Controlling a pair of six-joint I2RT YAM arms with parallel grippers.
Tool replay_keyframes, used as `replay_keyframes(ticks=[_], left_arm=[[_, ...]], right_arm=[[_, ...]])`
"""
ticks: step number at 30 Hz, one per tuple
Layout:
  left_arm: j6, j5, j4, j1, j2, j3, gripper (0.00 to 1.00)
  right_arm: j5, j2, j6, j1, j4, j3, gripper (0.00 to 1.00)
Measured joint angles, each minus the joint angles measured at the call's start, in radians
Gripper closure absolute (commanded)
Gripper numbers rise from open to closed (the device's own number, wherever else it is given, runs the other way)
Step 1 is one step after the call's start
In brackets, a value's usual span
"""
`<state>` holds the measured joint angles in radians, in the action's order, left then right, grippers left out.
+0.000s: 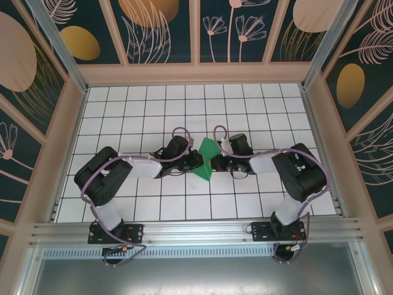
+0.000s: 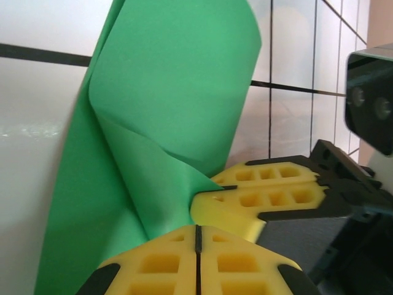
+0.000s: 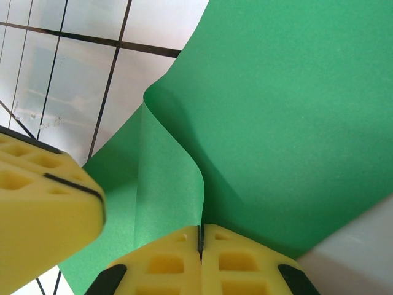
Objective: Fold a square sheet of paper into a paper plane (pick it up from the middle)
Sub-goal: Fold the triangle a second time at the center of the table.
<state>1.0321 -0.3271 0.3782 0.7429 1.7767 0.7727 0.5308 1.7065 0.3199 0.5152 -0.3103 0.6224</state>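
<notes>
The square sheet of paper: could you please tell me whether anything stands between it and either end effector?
Nothing visible does. The left end effector is shut above the sheet with no paper between its fingers, and the right end effector is shut directly on the green square sheet of paper, with its yellow pads pressed against the paper itself.

- paper (image 3: 295, 123): thin, matt green, smooth;
- pads (image 2: 159, 264): yellow, foam-like, matt, cut into cells;
- table (image 1: 153, 104): glossy white, dark grid lines;
- rail (image 1: 196, 230): bare brushed metal, ribbed
</notes>
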Motion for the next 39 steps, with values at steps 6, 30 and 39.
replay_keyframes(ticks=[6, 30, 39], left_arm=[[0.028, -0.020, 0.062, 0.000, 0.020, 0.000, 0.89], [0.038, 0.046, 0.061, 0.000, 0.081, -0.002, 0.93], [0.038, 0.059, 0.091, 0.003, 0.083, -0.019, 0.93]], right_arm=[[0.000, 0.003, 0.000, 0.000, 0.001, 0.005, 0.99], [-0.004, 0.014, 0.000, 0.000, 0.008, 0.024, 0.96], [-0.014, 0.016, 0.013, 0.004, 0.061, 0.056, 0.82]])
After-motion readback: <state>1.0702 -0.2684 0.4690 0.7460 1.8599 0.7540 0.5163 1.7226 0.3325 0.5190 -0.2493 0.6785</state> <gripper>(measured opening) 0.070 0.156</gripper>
